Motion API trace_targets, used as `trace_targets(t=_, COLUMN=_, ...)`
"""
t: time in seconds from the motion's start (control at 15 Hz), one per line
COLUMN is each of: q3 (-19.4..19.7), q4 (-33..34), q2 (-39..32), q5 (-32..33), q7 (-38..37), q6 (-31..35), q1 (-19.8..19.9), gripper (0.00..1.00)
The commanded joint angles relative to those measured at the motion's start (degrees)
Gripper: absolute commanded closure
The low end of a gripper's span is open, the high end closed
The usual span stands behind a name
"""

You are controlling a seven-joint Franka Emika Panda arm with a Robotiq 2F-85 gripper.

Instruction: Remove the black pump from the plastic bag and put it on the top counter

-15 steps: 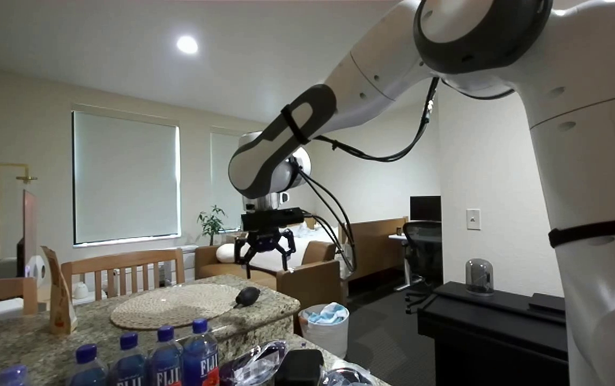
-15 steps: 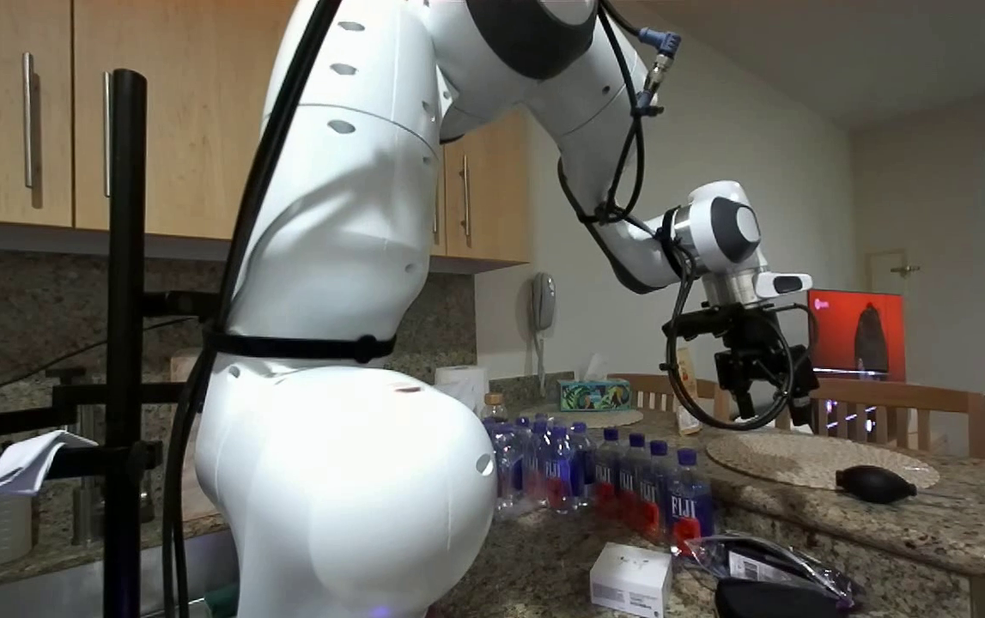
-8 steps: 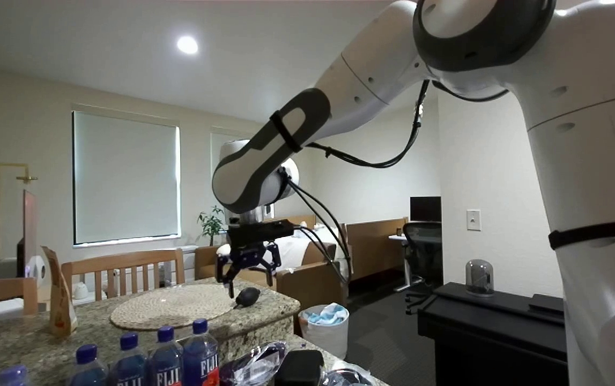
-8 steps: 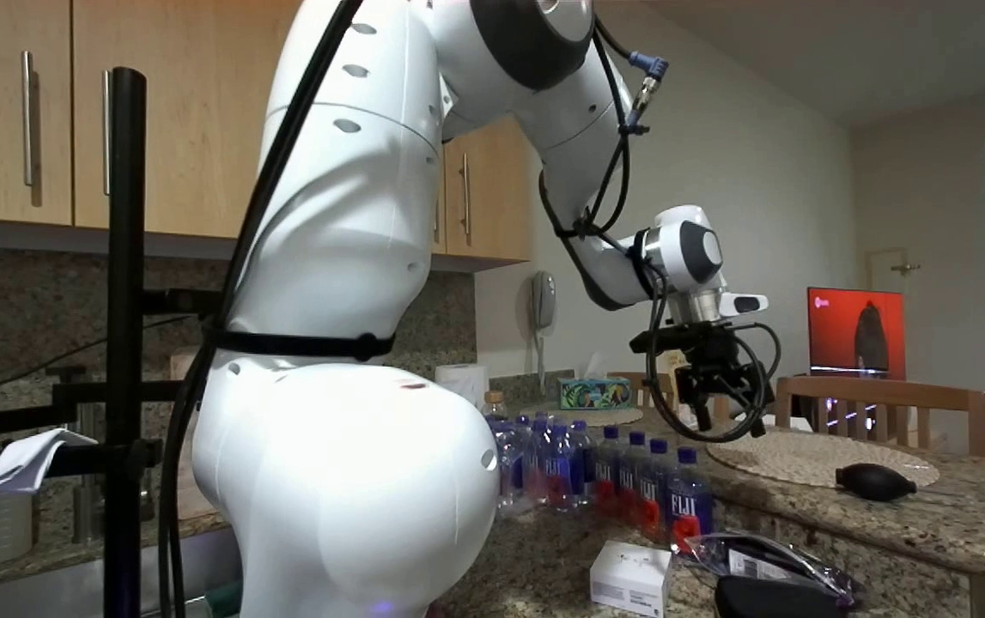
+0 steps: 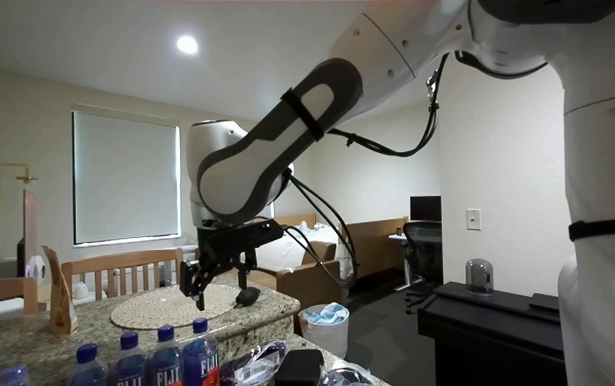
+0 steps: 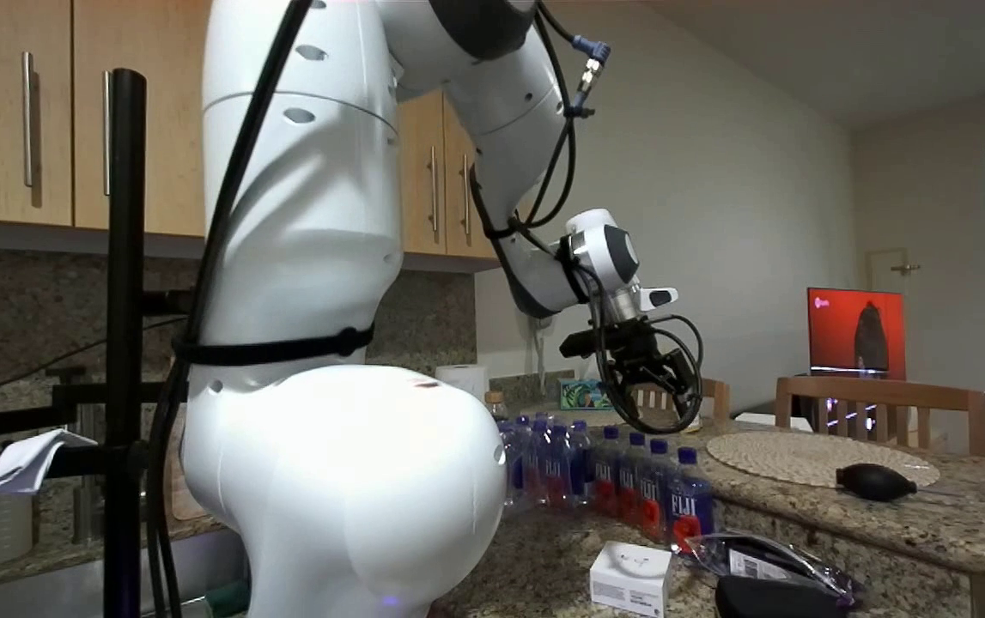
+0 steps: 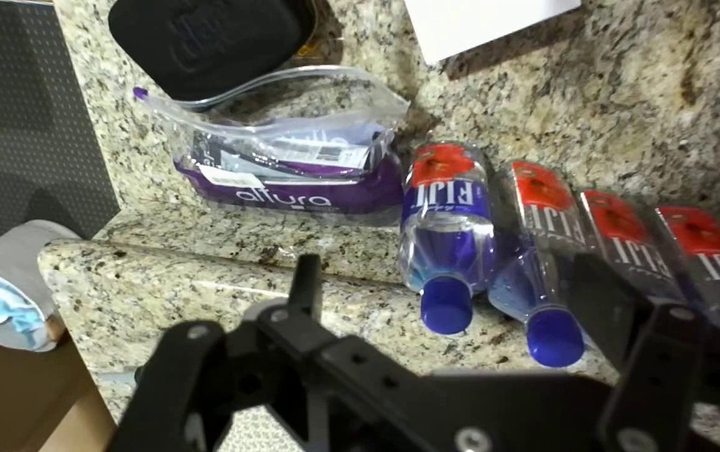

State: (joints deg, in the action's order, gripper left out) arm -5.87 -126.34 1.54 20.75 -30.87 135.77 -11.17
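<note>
The black pump (image 5: 248, 296) lies on the raised granite counter (image 5: 264, 316) beside the woven mat, also in an exterior view (image 6: 875, 482). In the wrist view it is mostly or wholly hidden behind the gripper. The clear plastic bag (image 7: 290, 163) lies on the lower counter, partly open, with a purple "altura" package inside; it shows in both exterior views (image 5: 259, 364) (image 6: 771, 562). My gripper (image 5: 221, 295) is open and empty, fingers pointing down. It hangs above the bottle row and counter edge in the wrist view (image 7: 451, 282), apart from the pump.
Several water bottles (image 6: 688, 502) stand in a row along the raised counter's step. A black case (image 7: 209, 44) and a white box (image 6: 631, 579) lie on the lower counter. A round woven mat (image 6: 810, 459) and a paper bag (image 5: 60, 300) are on the raised counter.
The arm has swung my gripper leftward in both exterior views, away from the pump, and turned it somewhat. The fingers stay open. The pump and bag have not moved.
</note>
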Motion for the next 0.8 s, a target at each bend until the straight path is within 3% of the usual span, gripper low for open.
trace_targets(t=0.0, q3=-1.3, q4=-9.5, q2=6.8, q5=-3.8, q7=-2.8, q6=6.2, q1=1.5, gripper=0.0)
trace_targets(t=0.33, q3=-2.0, q4=-16.6, q2=11.8, q5=-6.4, q7=-6.9, q6=10.1, q1=4.1, gripper=0.0)
trace_targets(t=0.4, q3=-2.7, q4=-12.8, q2=8.7, q5=-6.0, q7=-5.5, q6=8.1, q1=4.2, gripper=0.0)
trace_targets(t=0.73, q3=-2.9, q4=-15.0, q2=10.5, q5=-6.2, q7=-5.5, q6=8.5, q1=4.9, gripper=0.0)
